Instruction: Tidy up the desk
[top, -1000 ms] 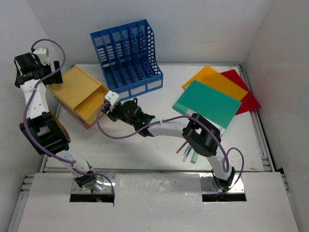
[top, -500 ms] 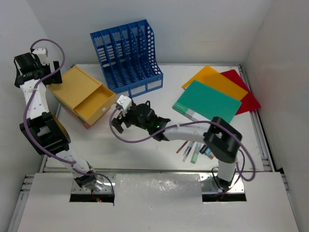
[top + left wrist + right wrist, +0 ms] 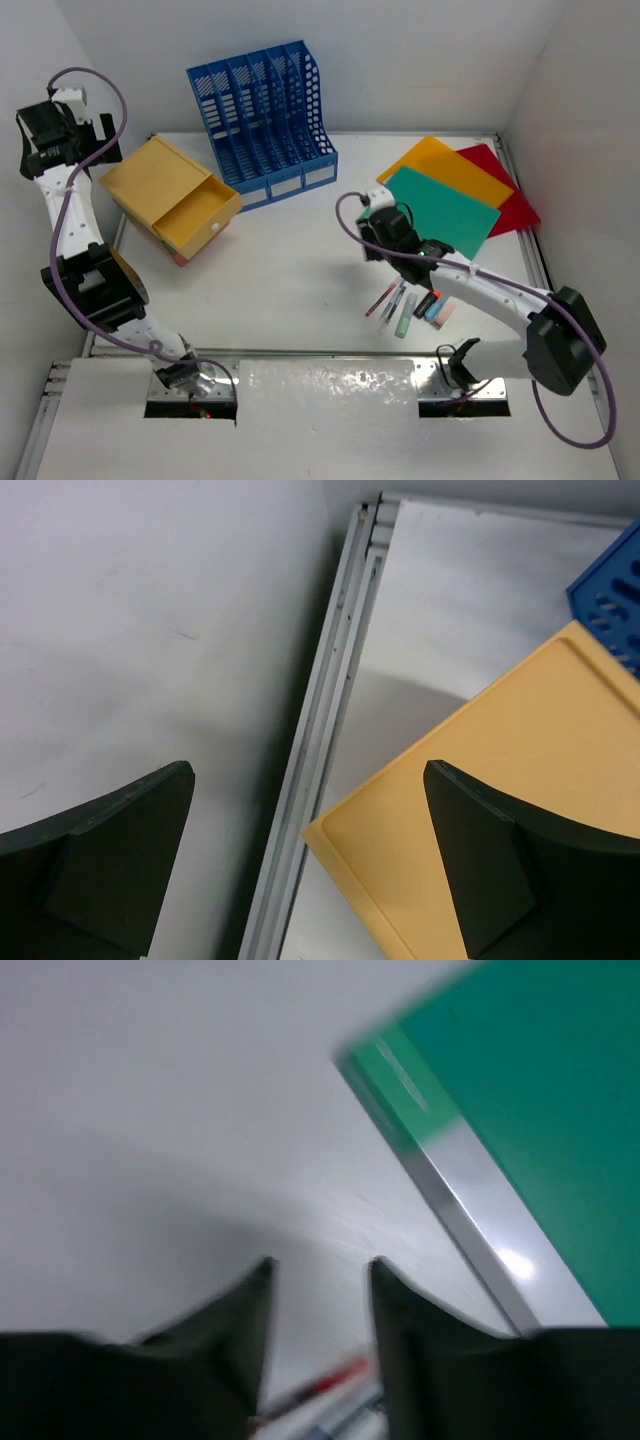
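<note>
The desk (image 3: 290,290) is a white tabletop with metal rails. My left gripper (image 3: 55,140) is raised at the far left, above the corner of the yellow drawer box (image 3: 165,190). In the left wrist view its fingers (image 3: 110,850) stand wide apart and empty over the box top (image 3: 480,800). My right gripper (image 3: 375,240) hangs over the desk by the left corner of the green folder (image 3: 440,215). In the right wrist view it (image 3: 320,1265) is open and empty, with the green folder (image 3: 520,1100) ahead and a red pen (image 3: 330,1385) below.
A blue slotted file rack (image 3: 262,115) stands at the back. The box's drawer (image 3: 200,222) is pulled out. Orange (image 3: 440,160) and red (image 3: 510,195) folders lie under the green one. Several pens and markers (image 3: 405,305) lie at the front right. A rail (image 3: 325,740) runs along the left wall.
My right arm has swung right, from the open drawer to the green folder's corner above the pens. My left gripper has shifted slightly up and left.
</note>
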You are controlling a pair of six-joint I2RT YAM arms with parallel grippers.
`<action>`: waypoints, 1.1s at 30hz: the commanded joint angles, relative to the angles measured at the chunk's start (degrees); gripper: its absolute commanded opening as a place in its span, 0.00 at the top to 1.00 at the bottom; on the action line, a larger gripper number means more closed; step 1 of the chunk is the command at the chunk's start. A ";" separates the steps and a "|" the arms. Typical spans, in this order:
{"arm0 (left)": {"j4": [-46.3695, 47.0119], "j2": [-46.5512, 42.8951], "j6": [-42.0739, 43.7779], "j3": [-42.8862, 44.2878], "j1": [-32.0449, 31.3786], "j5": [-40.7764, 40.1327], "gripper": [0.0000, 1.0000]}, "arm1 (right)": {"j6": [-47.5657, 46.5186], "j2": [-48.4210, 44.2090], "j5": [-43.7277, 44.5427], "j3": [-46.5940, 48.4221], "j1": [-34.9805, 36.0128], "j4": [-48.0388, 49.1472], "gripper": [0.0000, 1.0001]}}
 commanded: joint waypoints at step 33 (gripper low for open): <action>5.14 -14.71 -1.61 -5.69 -0.31 3.63 0.00 | 34.88 2.19 12.88 -16.15 1.17 -1.04 0.56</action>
